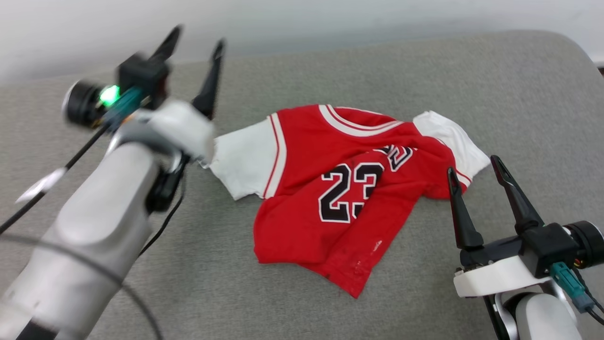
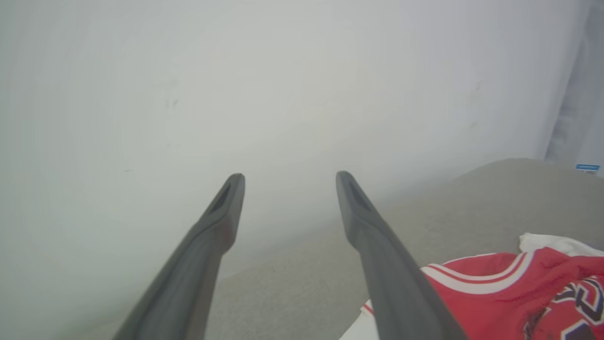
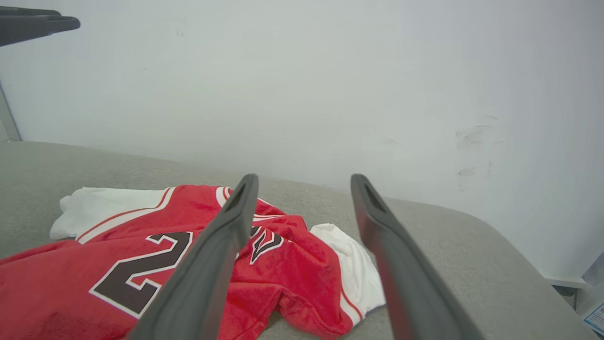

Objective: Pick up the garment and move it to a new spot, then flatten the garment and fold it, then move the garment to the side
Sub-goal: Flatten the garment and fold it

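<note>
a: fig. 1, head view. where does the garment [image 1: 330,189] lie?

b: near the middle of the grey tabletop [image 1: 472,85], collar toward the pale wall [image 1: 283,19], printed side up. the black, white-edged "23" is legible. the lettering above it is bunched into a fold. the body is rumpled, with creases across its right half.

a: and the sleeves?

b: both white. the one on the robot's left lies spread flat. the one on the right is partly covered by a red fold.

a: state of the left end effector [image 1: 198,37]?

b: blurred, above the tabletop to the far left of the garment, fingers pointing toward the wall. the two fingers stand well apart with nothing between them. its forearm [image 1: 108,203] overlaps the edge of the left sleeve in this view, and contact cannot be judged. a green light [image 1: 109,94] glows at the wrist.

a: the right end effector [image 1: 473,165]?

b: at the lower right, fingers likewise spread wide and empty, aimed toward the right sleeve. the tip of its inner finger sits over the red edge beside that sleeve, and whether it touches the cloth cannot be told. in the right wrist view the sleeve shows in the gap between the fingers.
</note>
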Motion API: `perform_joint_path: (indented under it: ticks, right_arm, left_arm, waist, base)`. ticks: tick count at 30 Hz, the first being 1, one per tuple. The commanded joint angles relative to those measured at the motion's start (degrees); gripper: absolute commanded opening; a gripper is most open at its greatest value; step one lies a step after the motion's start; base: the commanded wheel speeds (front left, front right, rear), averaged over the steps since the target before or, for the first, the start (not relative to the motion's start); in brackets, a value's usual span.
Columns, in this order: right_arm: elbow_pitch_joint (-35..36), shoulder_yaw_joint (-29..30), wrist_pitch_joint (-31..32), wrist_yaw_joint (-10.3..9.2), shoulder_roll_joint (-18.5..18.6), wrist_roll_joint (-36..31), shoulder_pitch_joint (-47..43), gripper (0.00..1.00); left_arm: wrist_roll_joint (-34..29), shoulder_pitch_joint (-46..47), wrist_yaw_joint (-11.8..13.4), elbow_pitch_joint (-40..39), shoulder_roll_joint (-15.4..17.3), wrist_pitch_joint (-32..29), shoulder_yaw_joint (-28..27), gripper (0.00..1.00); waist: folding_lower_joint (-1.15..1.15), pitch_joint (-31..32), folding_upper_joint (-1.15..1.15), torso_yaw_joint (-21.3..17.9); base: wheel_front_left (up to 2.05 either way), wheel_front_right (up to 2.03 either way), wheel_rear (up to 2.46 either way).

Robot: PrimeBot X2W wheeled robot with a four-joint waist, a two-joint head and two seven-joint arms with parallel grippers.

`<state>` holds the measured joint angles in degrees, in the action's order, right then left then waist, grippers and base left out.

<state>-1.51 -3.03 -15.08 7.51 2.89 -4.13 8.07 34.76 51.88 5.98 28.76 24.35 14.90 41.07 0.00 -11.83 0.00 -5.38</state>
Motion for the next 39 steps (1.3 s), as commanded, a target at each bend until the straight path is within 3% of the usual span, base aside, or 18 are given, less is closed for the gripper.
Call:
perform_joint_path:
  ticks: [1,6,13,22,33,39]
  right_arm:
    - [0.2,0.4,-0.1,-0.04,0.0,-0.4,-0.9,1.00]
    - [0.3,0.7,-0.1,-0.04,0.0,0.2,-2.1,1.00]
    - [0.8,0.3,-0.1,-0.04,0.0,0.6,-1.7,1.00]
    - [1.7,-0.4,-0.1,-0.04,-0.1,2.0,0.8,1.00]
    - [2.2,0.3,-0.1,-0.04,0.0,3.5,2.8,1.00]
    - [2.7,-0.2,-0.1,-0.04,-0.1,4.1,3.9,1.00]
  left_arm:
    - [0.9,-4.2,1.3,-2.4,2.2,0.4,-1.3,1.00]
    - [4.1,-16.4,3.7,-10.9,9.3,0.0,-4.6,1.00]
    - [11.9,-25.7,1.8,-20.2,16.1,-7.8,-5.9,1.00]
    - [15.5,-15.8,-2.0,-25.4,22.0,-25.2,-5.5,1.00]
    - [20.1,-3.6,-5.6,-20.7,22.8,-49.6,-0.8,1.00]
    - [19.4,0.5,-5.7,-16.8,21.4,-55.1,1.1,1.00]
  waist:
    - [0.00,2.4,0.00,2.3]
    - [0.00,3.3,0.00,3.2]
    - [0.00,2.1,0.00,2.7]
    - [0.00,-3.4,0.00,-0.5]
    - [0.00,-10.2,0.00,-4.8]
    - [0.00,-12.9,0.00,-6.4]
  base:
    - [0.00,0.00,0.00]
    - [0.00,0.00,0.00]
    - [0.00,0.00,0.00]
    - [0.00,0.00,0.00]
    - [0.00,0.00,0.00]
    - [0.00,0.00,0.00]
